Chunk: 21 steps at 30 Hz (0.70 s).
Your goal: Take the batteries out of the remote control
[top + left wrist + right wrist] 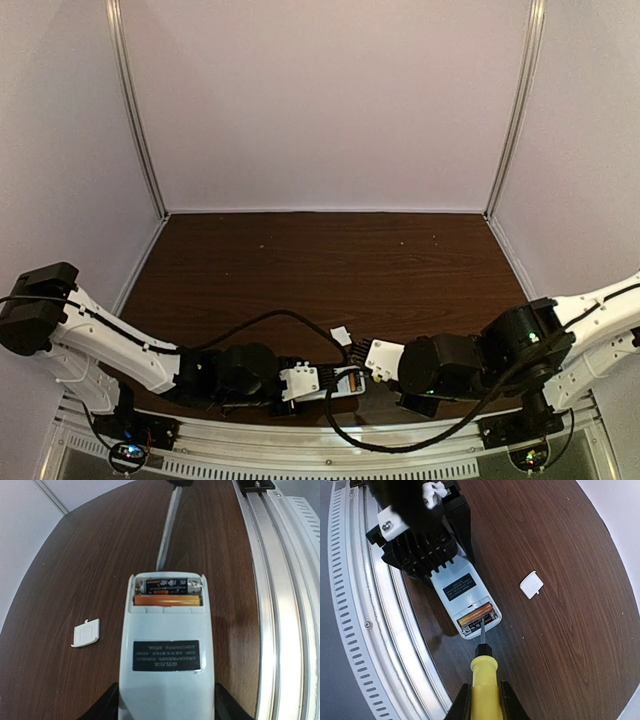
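Note:
The white remote control [167,640] is held back-up above the dark wood table, its battery bay uncovered. Two batteries sit side by side in the bay: an orange one [167,600] and a dark one [169,585] nearest the remote's end. My left gripper [167,711] is shut on the remote's body, a black finger on each side. My right gripper [484,703] is shut on a yellow-handled screwdriver [484,682]. Its thin shaft [168,527] points at the bay, the tip over the dark battery [490,619] beside the orange battery [475,614]. Whether the tip touches, I cannot tell.
A small white square cover piece [85,632] lies loose on the table, away from the remote, also in the right wrist view [532,585]. An aluminium rail [280,605] runs along the table's near edge, close beside the remote. Both arms meet near the front [345,380].

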### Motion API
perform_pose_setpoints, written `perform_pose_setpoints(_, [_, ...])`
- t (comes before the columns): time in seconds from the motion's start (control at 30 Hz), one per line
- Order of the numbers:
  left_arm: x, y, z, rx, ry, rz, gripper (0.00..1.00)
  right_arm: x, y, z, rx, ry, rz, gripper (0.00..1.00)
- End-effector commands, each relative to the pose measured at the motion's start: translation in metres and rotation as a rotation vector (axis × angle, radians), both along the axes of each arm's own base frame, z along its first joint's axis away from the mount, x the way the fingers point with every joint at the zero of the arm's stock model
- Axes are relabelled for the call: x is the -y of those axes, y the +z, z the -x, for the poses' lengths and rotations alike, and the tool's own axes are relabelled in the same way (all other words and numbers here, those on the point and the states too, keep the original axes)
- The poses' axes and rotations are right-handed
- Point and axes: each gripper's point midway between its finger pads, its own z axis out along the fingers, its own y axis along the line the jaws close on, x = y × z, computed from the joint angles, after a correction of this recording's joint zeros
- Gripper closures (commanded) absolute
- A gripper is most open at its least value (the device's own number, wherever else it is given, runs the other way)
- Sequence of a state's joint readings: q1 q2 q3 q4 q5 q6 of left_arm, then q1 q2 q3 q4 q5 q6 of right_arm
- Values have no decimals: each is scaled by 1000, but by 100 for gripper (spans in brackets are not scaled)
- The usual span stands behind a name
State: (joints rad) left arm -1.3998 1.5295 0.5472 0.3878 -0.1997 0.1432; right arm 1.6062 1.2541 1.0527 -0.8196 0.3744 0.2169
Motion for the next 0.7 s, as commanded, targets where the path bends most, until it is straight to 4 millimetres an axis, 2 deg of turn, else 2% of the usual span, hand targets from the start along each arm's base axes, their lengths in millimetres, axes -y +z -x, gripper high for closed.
perform_pose_setpoints(0.0, [11, 27, -1, 6, 3, 89, 100, 2, -5, 1, -2, -15, 30, 100])
perform_pose_setpoints(0.43, [10, 27, -2, 8, 11, 90, 100, 3, -27, 10, -57, 12, 75, 100])
perform_pose_setpoints(0.67, [10, 27, -2, 6, 7, 92, 100, 5, -30, 11, -60, 15, 101, 100])
